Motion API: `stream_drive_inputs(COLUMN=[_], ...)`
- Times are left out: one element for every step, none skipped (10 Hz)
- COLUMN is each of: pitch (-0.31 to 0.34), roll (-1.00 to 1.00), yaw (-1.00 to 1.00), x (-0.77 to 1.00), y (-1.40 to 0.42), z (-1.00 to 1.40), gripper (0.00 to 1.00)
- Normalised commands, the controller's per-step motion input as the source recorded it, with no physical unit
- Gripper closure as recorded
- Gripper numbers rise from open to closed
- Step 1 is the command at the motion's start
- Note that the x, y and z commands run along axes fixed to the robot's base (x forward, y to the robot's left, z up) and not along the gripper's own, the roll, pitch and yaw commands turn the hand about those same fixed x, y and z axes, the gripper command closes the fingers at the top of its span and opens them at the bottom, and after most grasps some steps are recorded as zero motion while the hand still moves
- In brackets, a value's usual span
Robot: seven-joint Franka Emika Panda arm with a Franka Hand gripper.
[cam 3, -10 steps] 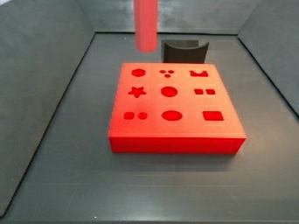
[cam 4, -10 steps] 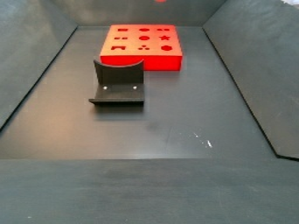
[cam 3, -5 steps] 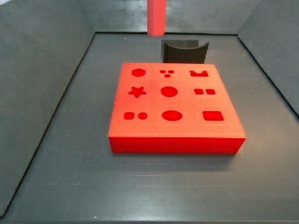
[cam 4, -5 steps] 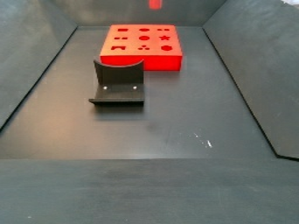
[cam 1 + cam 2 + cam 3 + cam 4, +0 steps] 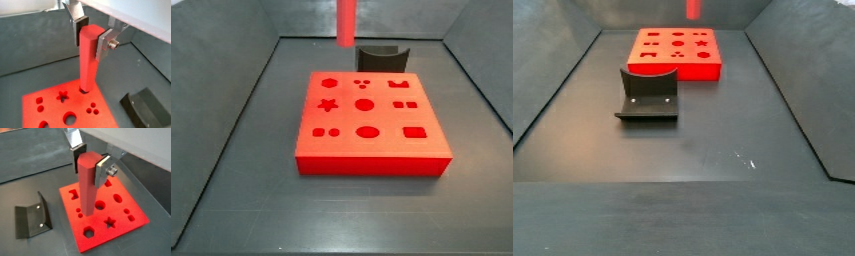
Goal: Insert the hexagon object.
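Observation:
My gripper [image 5: 91, 34] is shut on the top of the hexagon object [image 5: 87, 62], a long red six-sided rod that hangs upright. It shows the same way in a wrist view [image 5: 85, 188] with the gripper [image 5: 91, 160] on its top. Below it lies the wide red block with shaped holes [image 5: 50, 110], also in a wrist view [image 5: 113, 230]. In a side view only the rod's lower part [image 5: 346, 22] shows, high above the far edge of the block [image 5: 369, 125]. In a side view its tip [image 5: 692, 9] shows above the block [image 5: 676, 53]. The gripper is out of both side views.
The dark fixture stands on the floor beside the block: behind it in a side view [image 5: 381, 56], in front of it in a side view [image 5: 647, 95]. It shows in both wrist views [image 5: 148, 107] [image 5: 30, 220]. Grey walls surround the floor.
The rod has moved a little to the right above the block's far edge since one second ago, and has scarcely moved in the last half second.

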Motion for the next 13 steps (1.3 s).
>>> stream_drive_inputs(pitch=[0.0, -0.051, -0.133, -0.126, -0.104, -0.09, -0.067, -0.01, -0.011, -0.053, -0.066, -0.047, -0.09], roll=[0.04, -0.02, -0.29, -0.34, -0.36, -0.1, 0.04, 0.21, 0.25, 0.24, 0.21, 0.05, 0.0], yaw=[0.05, 0.0, -0.09, -0.23, -0.24, -0.17, -0.1, -0.03, 0.0, 0.0, 0.0, 0.0, -0.02], x=[0.0, -0.05, -0.15, -0.06, 0.0, 0.0, -0.06, -0.05, -0.12, -0.12, -0.11, -0.02, 0.0], y=[0.0, 0.15, 0.29, 0.31, 0.25, 0.0, -0.09, -0.29, -0.26, -0.18, -0.1, 0.05, 0.09], z=[-0.18, -0.46, -0.6, -0.47, -0.39, -0.14, -0.01, 0.0, -0.01, -0.18, -0.15, -0.21, -0.29], gripper=[1.0, 1.0, 1.0, 1.0, 1.0, 1.0, 1.0, 1.0, 1.0, 1.0, 1.0, 1.0, 1.0])
